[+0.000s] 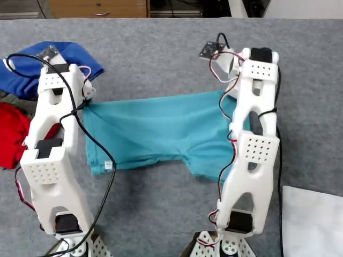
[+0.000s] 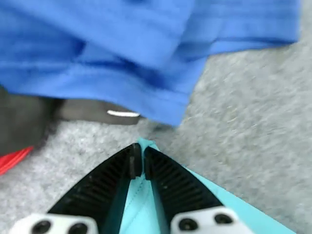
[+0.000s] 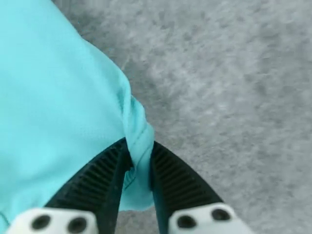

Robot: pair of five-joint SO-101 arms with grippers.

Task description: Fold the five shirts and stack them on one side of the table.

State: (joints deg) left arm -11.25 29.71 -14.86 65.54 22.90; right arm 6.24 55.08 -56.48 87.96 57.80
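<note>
The teal shirt (image 1: pixel 155 131) is light, thin and floppy. It has no stiffness of its own, so whatever I do not hold will sag and trail, and a single layer could slide out of a weak pinch. The hems and corners are the places to grip, because the doubled cloth there gives my ribbed pads something to bite.

That is where I have it. My left gripper (image 2: pixel 138 163) has its fingers pressed together on the pointed corner of the shirt nearest the left edge of the table (image 1: pixel 161 48). My right gripper (image 3: pixel 140 156) pinches a rolled fold of hem at the opposite far corner of the garment, with cloth bunched between the pads. With both far corners taken, I judge the cloth should lift as one sheet and not twist, provided both sides rise evenly.

The shirt lies in the middle of the table between my two arms, spread mostly flat. Its far edge runs from one gripper to the other, and its near edge is uneven and dips toward the right arm. It is plain turquoise, smooth, with shallow wrinkles and a small white tag at its near left corner.

A blue shirt (image 1: pixel 32 69) lies bunched toward the far left corner, just beyond my left gripper. A red shirt (image 1: pixel 10 134) sits against the left edge. Something dark, possibly another garment (image 2: pixel 24 122), lies between them. A white sheet (image 1: pixel 313 225) rests at the near right corner.
</note>
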